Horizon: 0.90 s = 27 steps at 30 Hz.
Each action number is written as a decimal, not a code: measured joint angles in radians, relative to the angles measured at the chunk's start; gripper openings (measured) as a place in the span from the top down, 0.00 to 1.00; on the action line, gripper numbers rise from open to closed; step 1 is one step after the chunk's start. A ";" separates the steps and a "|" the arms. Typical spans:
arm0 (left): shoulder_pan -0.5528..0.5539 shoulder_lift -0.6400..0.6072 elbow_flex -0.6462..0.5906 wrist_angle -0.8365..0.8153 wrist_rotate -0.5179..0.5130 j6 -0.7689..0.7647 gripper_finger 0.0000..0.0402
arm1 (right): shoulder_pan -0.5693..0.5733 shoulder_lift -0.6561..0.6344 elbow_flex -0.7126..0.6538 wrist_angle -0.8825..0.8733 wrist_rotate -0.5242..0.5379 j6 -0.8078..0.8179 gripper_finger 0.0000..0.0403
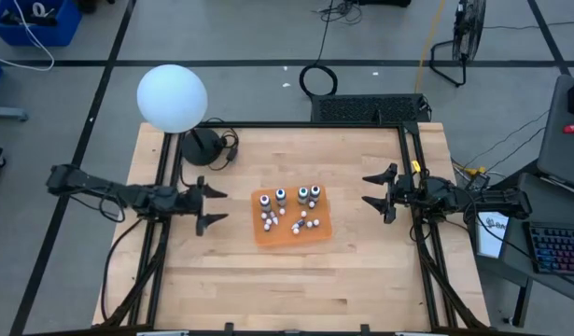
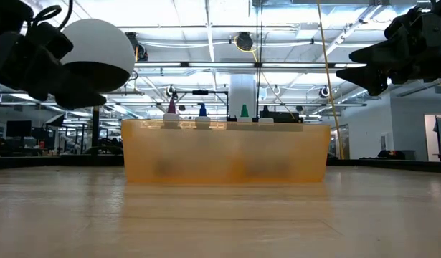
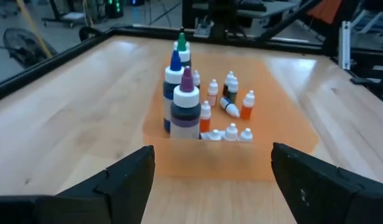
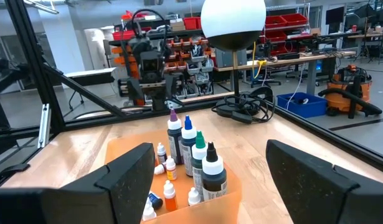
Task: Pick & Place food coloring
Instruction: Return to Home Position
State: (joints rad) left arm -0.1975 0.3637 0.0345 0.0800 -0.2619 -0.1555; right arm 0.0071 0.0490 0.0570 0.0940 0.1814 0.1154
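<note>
The food coloring bottles stand in a shallow orange tray (image 1: pixel 291 229) at the table's middle: several taller bottles (image 1: pixel 280 196) in a row along its far side, several tiny white-capped ones (image 1: pixel 288 220) nearer, one of them lying on its side (image 3: pixel 229 108). In the left wrist view the tall bottles (image 3: pixel 185 106) have purple, blue and green tips. My left gripper (image 1: pixel 215 207) hangs open above the table, left of the tray. My right gripper (image 1: pixel 377 190) hangs open to the tray's right. Both point at the tray and touch nothing.
A lamp with a big white globe (image 1: pixel 172 97) and a black base (image 1: pixel 202 146) with cable stands at the far left corner. Black frame rails (image 1: pixel 413 149) run along the table's sides. Bare wood lies in front of the tray (image 1: pixel 296 289).
</note>
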 joint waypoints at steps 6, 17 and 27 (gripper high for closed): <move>-0.021 -0.072 -0.021 0.002 0.005 0.049 0.20 | 0.000 0.000 0.000 0.000 0.000 0.000 0.27; 0.110 -0.224 -0.021 -0.013 0.149 0.150 0.22 | 0.000 0.000 0.000 0.000 0.000 0.000 0.27; 0.181 -0.212 -0.021 0.009 0.157 0.124 0.19 | 0.000 0.000 0.000 0.000 0.000 0.000 0.27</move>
State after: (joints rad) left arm -0.0170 0.1521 0.0134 0.0892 -0.1051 -0.0313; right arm 0.0073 0.0490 0.0572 0.0940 0.1816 0.1150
